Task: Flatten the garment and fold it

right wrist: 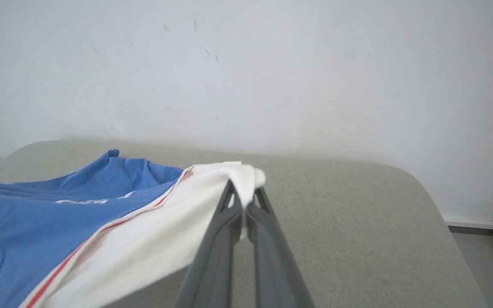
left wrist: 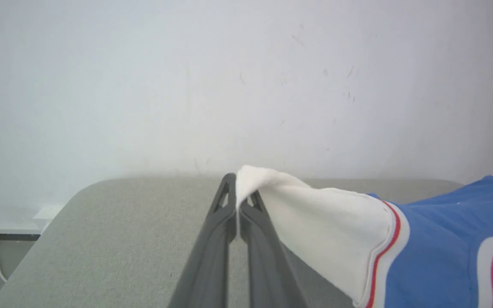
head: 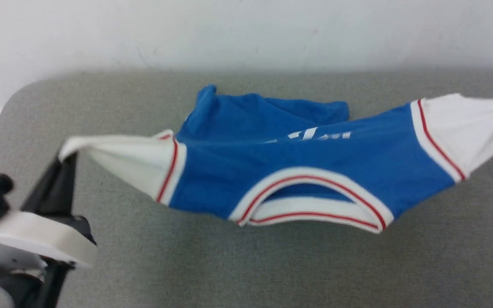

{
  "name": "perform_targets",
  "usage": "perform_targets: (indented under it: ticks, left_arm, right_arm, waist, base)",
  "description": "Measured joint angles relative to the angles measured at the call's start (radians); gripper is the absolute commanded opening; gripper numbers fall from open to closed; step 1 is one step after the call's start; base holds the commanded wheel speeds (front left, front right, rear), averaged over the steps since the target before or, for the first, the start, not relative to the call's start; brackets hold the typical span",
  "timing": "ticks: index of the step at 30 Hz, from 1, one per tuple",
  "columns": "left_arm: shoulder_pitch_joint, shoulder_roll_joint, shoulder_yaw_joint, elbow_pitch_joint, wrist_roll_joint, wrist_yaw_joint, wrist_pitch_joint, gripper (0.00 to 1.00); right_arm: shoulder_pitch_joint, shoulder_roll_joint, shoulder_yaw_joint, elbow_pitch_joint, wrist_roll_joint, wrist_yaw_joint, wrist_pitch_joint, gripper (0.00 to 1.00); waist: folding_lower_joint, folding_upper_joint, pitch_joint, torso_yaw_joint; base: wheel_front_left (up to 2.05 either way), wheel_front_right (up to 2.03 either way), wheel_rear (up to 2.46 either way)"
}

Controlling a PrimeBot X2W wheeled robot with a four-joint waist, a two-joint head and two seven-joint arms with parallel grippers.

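My right fingers (right wrist: 223,226) are cut off at the right edge of the slightly blurred head view, and the white print on the blue jersey T-shirt (head: 315,171) is mostly folded under and unreadable. My left fingers (left wrist: 218,222) are pressed together on the tip of one white sleeve (left wrist: 315,222) and my right fingers are pressed together on the other sleeve (right wrist: 152,239). Both arms are spread wide, so the shirt hangs stretched between them with the collar (head: 310,201) sagging nearest me and its far part bunched on the grey fabric-covered tabletop (head: 272,269), which has rounded corners and stands against a plain white wall (head: 246,30).
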Motion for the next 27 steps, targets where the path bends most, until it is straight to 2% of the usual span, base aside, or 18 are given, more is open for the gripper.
perform_targets:
  ticks: [5, 7, 13, 18, 27]
  left_arm:
    - [-0.11, 0.012, 0.07, -0.043, -0.011, -0.001, -0.101, 0.0]
    - [-0.162, 0.022, 0.076, -0.045, -0.013, -0.015, -0.113, 0.0]
    - [-0.39, 0.067, 0.069, 0.004, -0.034, -0.057, -0.12, 0.0]
    - [-0.653, 0.113, 0.029, 0.154, -0.045, -0.104, -0.104, 0.0]
    - [-1.124, 0.114, -0.065, 0.554, 0.008, -0.149, -0.135, 0.0]
  right_arm:
    - [-0.074, -0.032, 0.006, -0.076, 0.035, 0.0, -0.05, 0.0]
    - [-0.112, -0.038, 0.013, -0.086, 0.046, 0.0, -0.062, 0.0]
    - [-0.297, -0.056, 0.055, -0.039, 0.07, 0.0, -0.073, 0.0]
    - [-0.509, -0.045, 0.114, 0.077, 0.052, 0.0, -0.093, 0.0]
    - [-0.922, -0.002, 0.266, 0.372, -0.021, 0.0, -0.183, 0.0]
  waist:
    - [0.0, 0.0, -0.029, -0.026]
    - [0.0, 0.0, -0.033, -0.034]
    - [0.0001, 0.0, -0.007, -0.048]
    - [0.0002, 0.0, 0.043, -0.056]
    - [0.0005, 0.0, 0.17, -0.076]
  base:
    - [0.0, 0.0, 0.0]
    - [0.0, 0.0, 0.0]
    - [0.0, 0.0, 0.0]
    - [0.0, 0.0, 0.0]
    - [0.0, 0.0, 0.0]
